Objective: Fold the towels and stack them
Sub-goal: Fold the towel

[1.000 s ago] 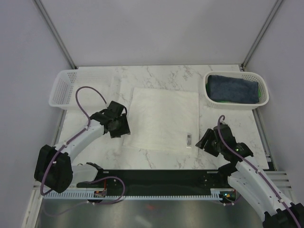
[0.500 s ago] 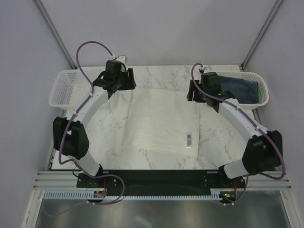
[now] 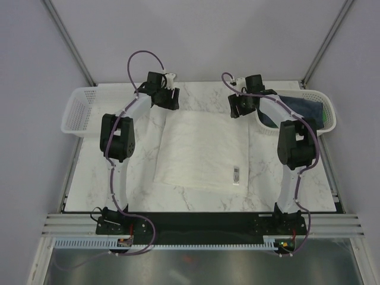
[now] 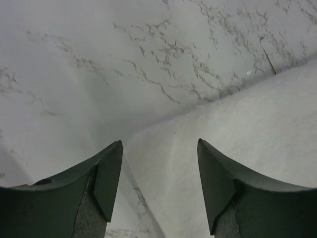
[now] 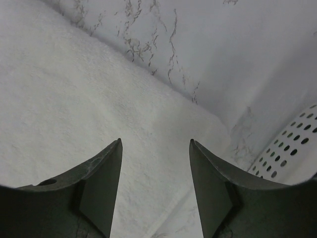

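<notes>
Cream-white towel (image 3: 205, 148): spread flat in the middle of the marble table (image 3: 202, 89), with a small label (image 3: 236, 174) by its near right corner.

Navy-blue towel (image 3: 297, 110): lying in the right mesh basket (image 3: 328, 122), apart from the spread one.

Left gripper (image 4: 158, 144): poised over the far left corner of the cream-white towel, fingers spread wide, nothing between them. Corner edge visible straight below the gap; contact with the cloth impossible to tell.

Right gripper (image 5: 155, 141): poised likewise over the far right corner, fingers spread, holding nothing, perforated basket wall just beside.

Against a second ago: both arms gone from beside the towel's near half out to its far corners, now stretched long. Towel itself unmoved.

Left mesh basket (image 3: 74, 113): at the far left of the table.
</notes>
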Motion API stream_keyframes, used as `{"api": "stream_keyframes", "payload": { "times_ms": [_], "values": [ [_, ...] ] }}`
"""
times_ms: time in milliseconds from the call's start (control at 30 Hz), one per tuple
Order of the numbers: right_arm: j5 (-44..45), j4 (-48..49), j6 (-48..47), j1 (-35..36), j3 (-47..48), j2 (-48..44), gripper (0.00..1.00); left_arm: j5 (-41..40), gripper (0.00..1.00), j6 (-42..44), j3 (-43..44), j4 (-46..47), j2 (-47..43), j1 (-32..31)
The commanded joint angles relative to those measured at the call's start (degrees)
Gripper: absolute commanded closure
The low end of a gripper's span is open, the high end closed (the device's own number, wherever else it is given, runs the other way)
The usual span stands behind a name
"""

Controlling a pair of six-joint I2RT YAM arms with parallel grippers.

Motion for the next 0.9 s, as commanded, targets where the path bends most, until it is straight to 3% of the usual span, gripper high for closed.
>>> {"api": "stream_keyframes", "payload": {
  "times_ms": [0, 200, 367, 433, 533, 733, 867],
  "values": [
    [-1.4, -5.3, -8.1, -0.2, 7.4, 5.1, 0.36, 4.3, 0.31, 7.7, 9.0, -0.9, 4.4, 0.4],
    [0.2, -8.0, -11.9, -0.4, 14.2, 11.2, 0.32, 5.7, 0.30, 12.9, 21.4, -10.2, 11.9, 0.5],
    [0.3, -16.9, -15.1, -0.4, 23.8, 18.6, 0.31, 4.7, 0.36, 18.9, 20.1, -11.6, 12.2, 0.4],
    [0.3, -20.2, -16.8, -0.4, 26.4, 20.2, 0.31, 5.5, 0.45, 22.0, 19.4, -13.3, 12.3, 0.5],
    [-0.6, -22.6, -18.6, -0.5, 27.7, 21.4, 0.31, 7.2, 0.49, 24.3, 19.1, -14.9, 12.7, 0.4],
    [-5.5, -23.5, -19.8, -0.6, 29.7, 21.2, 0.30, 8.5, 0.48, 26.1, 20.8, -15.6, 15.0, 0.4],
    [-6.2, -24.3, -20.8, -0.7, 30.6, 21.4, 0.29, 7.0, 0.58, 27.7, 22.3, -17.8, 16.5, 0.5]
  ]
}}
